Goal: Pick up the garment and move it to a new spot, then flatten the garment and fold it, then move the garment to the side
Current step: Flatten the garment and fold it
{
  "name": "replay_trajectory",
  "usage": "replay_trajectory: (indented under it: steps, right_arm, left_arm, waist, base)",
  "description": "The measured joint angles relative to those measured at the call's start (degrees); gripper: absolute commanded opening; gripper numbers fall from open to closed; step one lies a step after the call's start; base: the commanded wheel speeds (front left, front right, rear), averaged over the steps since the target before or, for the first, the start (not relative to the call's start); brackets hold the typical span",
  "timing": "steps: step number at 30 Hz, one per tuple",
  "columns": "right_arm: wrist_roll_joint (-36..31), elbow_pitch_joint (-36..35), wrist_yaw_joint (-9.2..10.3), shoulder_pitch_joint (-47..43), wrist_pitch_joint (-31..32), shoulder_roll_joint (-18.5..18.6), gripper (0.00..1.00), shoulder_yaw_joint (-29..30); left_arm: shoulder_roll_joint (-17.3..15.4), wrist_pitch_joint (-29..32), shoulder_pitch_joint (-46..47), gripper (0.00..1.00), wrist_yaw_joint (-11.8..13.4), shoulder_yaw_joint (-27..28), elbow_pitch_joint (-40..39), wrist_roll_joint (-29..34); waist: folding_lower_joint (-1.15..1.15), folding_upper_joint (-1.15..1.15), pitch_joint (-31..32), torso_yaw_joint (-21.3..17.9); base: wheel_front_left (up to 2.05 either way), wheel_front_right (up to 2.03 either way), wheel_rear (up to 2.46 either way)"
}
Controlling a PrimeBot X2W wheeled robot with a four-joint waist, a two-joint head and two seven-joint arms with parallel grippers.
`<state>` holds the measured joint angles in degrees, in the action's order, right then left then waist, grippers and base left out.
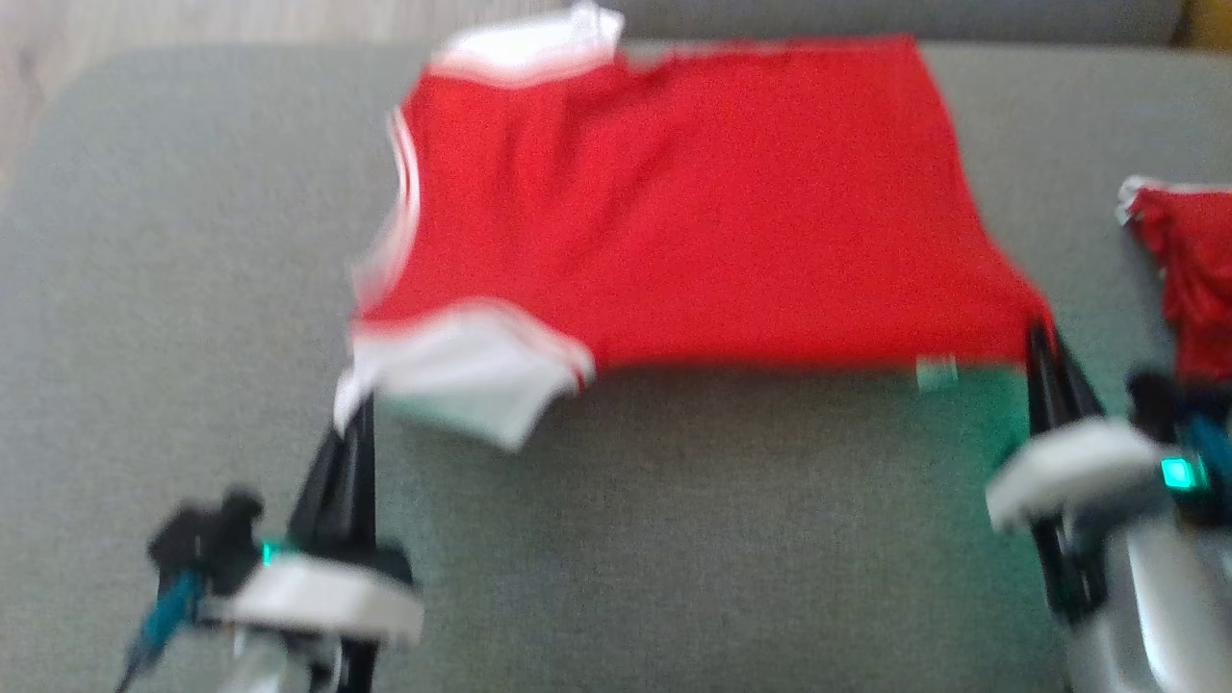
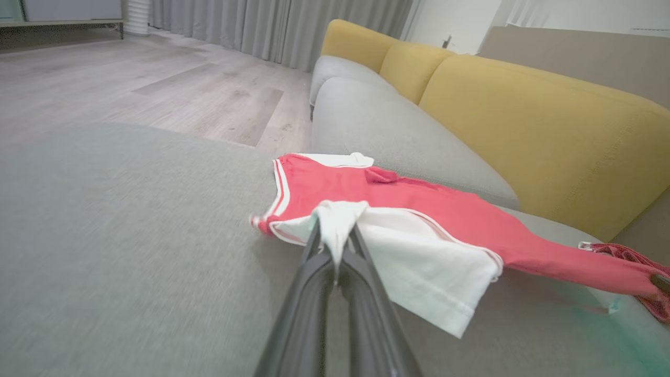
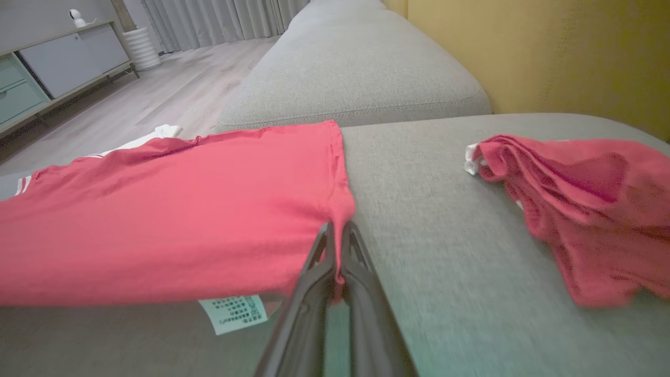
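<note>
Red garment [image 1: 674,202] with white sleeves lies spread across the far half of the sofa seat [image 1: 192,289], its near edge raised off the seat. The left tool [image 1: 361,414] is closed on a bunched tip of white sleeve; the right tool [image 1: 1039,337] is closed on the red hem corner, with the care label [image 3: 233,312] hanging just beside it. Both grips take very little cloth, so a hard or uneven pull could slip one corner free and skew the spread. The loose sleeve flap may tuck under on lowering. A second red garment [image 1: 1189,279] lies crumpled near the seat's right edge, where the right arm could snag it.
</note>
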<state>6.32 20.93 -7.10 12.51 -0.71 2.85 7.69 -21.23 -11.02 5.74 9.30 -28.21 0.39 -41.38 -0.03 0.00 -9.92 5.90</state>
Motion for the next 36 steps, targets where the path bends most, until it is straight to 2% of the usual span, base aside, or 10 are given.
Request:
replay_trajectory:
  steps: [4,8,11,13,21,24,29,36]
  right_arm:
    - [2.70,-12.92,0.00,-13.12,5.28,-0.32,0.00,0.49]
    - [2.85,-24.80,0.00,-23.70,10.99,-0.47,0.00,1.41]
    - [2.87,-31.09,0.00,-28.48,14.80,-0.56,0.00,1.64]
    - [3.98,-32.97,0.00,-30.09,16.72,-0.58,0.00,1.64]
    - [4.66,-29.04,0.00,-30.82,20.25,-0.63,0.00,1.03]
    - [4.81,-26.31,0.00,-30.56,20.59,-0.64,0.00,0.56]
    - [5.35,-22.85,0.00,-27.74,20.45,-0.64,0.00,0.71]
    - [6.88,-21.82,0.00,-21.03,19.34,-0.64,0.00,1.21]
  left_arm:
    - [-2.72,2.57,-9.23,0.00,3.93,-1.04,-7.65,0.00]
    - [-5.08,4.69,-15.72,0.00,6.83,-1.49,-14.06,0.00]
    - [-6.82,6.62,-19.12,0.00,8.38,-1.66,-17.34,-0.14]
    - [-7.12,7.53,-20.89,0.00,8.43,-1.77,-18.33,-1.32]
    - [-6.54,9.45,-21.01,0.00,7.70,-3.97,-14.29,-2.50]
    - [-5.14,9.70,-19.62,0.00,6.73,-5.28,-11.57,-2.70]
    - [-3.16,10.03,-14.26,0.00,5.10,-5.94,-7.35,-2.91]
    - [0.12,9.54,-3.61,0.00,3.16,-6.36,-2.47,-1.81]
  waist:
    - [0.00,0.00,4.39,0.21]
    - [0.00,0.00,7.43,0.41]
    - [0.01,0.00,8.74,0.25]
    - [0.01,0.00,9.19,0.06]
    - [0.02,0.00,9.78,0.18]
    - [0.03,0.00,9.58,0.47]
    - [0.03,0.00,8.67,0.95]
    - [0.03,0.00,6.01,1.36]
  base:
    - [0.00,0.00,0.00]
    - [0.00,0.00,0.00]
    - [0.00,0.00,0.00]
    - [0.00,0.00,0.00]
    - [0.00,0.00,0.00]
    - [0.00,0.00,0.00]
    - [0.00,0.00,0.00]
    - [0.00,0.00,0.00]
